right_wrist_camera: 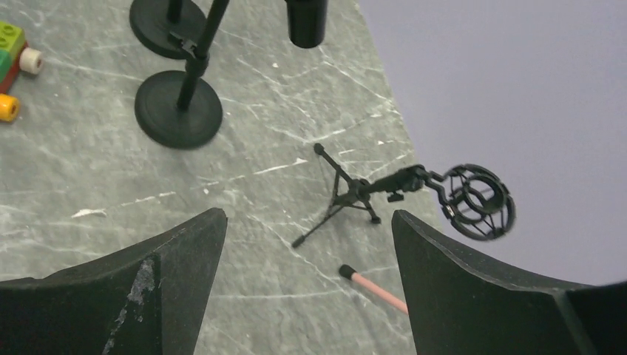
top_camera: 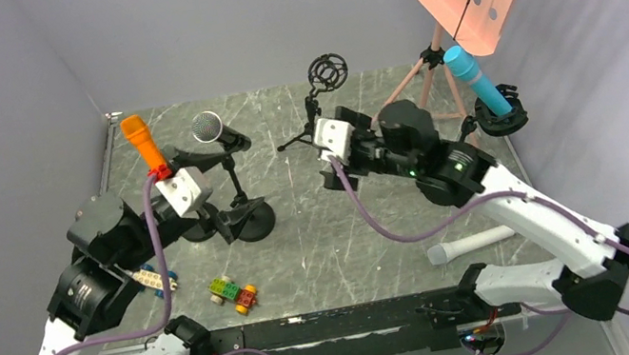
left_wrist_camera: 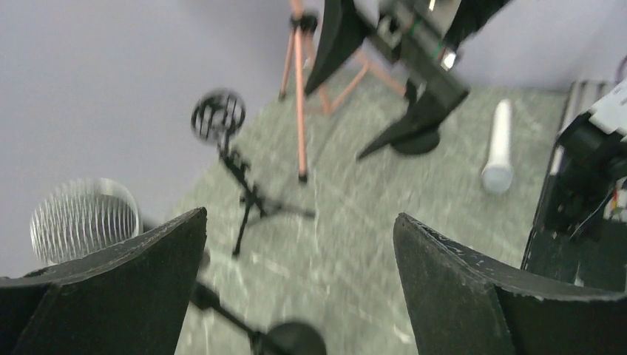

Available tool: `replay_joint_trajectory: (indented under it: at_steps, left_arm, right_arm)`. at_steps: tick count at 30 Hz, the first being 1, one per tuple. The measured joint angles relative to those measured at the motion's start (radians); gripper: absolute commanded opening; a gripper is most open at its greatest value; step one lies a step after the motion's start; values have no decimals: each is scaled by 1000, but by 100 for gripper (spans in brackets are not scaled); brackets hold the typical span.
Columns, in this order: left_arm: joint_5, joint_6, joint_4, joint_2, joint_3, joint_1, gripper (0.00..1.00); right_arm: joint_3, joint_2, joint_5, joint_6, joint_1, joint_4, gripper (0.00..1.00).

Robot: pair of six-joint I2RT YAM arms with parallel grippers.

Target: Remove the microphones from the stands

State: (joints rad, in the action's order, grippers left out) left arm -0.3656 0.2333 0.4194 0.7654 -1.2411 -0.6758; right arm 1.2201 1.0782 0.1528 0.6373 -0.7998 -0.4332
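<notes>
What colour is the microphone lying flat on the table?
The lying microphone is white, clearest in the top external view.

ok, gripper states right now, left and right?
Left gripper: open, nothing between the jaws.
Right gripper: open, nothing between the jaws.

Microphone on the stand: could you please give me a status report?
Open, empty: left claw, right claw. Silver mic on stand, ungrasped, beside left claw. Orange mic close alongside.
</notes>
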Motion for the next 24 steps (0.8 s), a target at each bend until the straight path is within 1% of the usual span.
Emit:
replay_joint_trajectory:
  at_steps: [4, 7, 9, 11, 15, 19, 23, 24]
  left_arm:
    - [116, -22, 112, -97, 126, 73, 99]
    - [235, -45, 133, -100, 197, 118, 99]
    - [289, -56, 114, -64, 213, 142, 99]
    - [313, -63, 70, -23, 221, 158, 98]
    - [321, -70, -21, 42, 254, 166, 89]
    - [338, -76, -94, 98, 276, 168, 76]
    - [357, -82, -128, 128, 291, 169, 51]
    - [363, -81, -134, 134, 294, 169, 43]
  right_arm:
    - [119, 136, 51, -58, 2, -27, 96]
    - [212, 211, 80, -101, 8, -48, 99]
    - [263, 244, 98, -121, 12, -68, 100]
    - [297, 256, 114, -135, 14, -98, 100]
    - [307, 246, 121, -148, 15, -138, 99]
    - [307, 229, 121, -152, 19, -187, 99]
    - [307, 195, 119, -157, 28, -216, 99]
    - [305, 182, 119, -159, 30, -217, 99]
